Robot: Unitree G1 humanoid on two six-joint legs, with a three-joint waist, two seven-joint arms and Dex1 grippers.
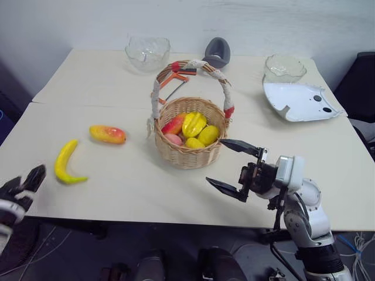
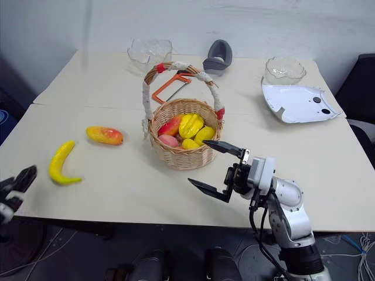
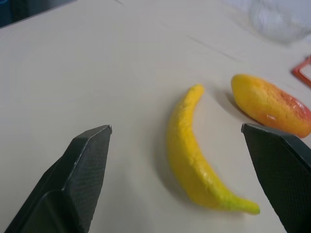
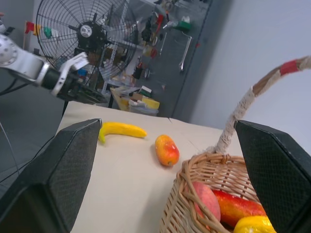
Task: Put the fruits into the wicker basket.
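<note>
The yellow banana (image 1: pixel 66 164) lies on the table at the front left, with the orange-red mango (image 1: pixel 108 134) just behind it and to its right. The wicker basket (image 1: pixel 187 155) stands mid-table and holds several fruits. My left gripper (image 1: pixel 23 182) hovers open at the table's front left edge, a little short of the banana (image 3: pixel 192 155), which lies ahead between its wide-spread fingers. My right gripper (image 1: pixel 215 162) is open and empty in front of the basket's right side, pointing left toward the basket (image 4: pixel 194 194).
An orange-handled hacksaw (image 1: pixel 173 79) lies behind the basket. Two glass bowls (image 1: pixel 147 52) (image 1: pixel 285 67), a grey object (image 1: pixel 217 51) and a white plastic cover (image 1: pixel 299 100) sit along the back and right. A fan (image 4: pixel 82 34) stands beyond the table's left side.
</note>
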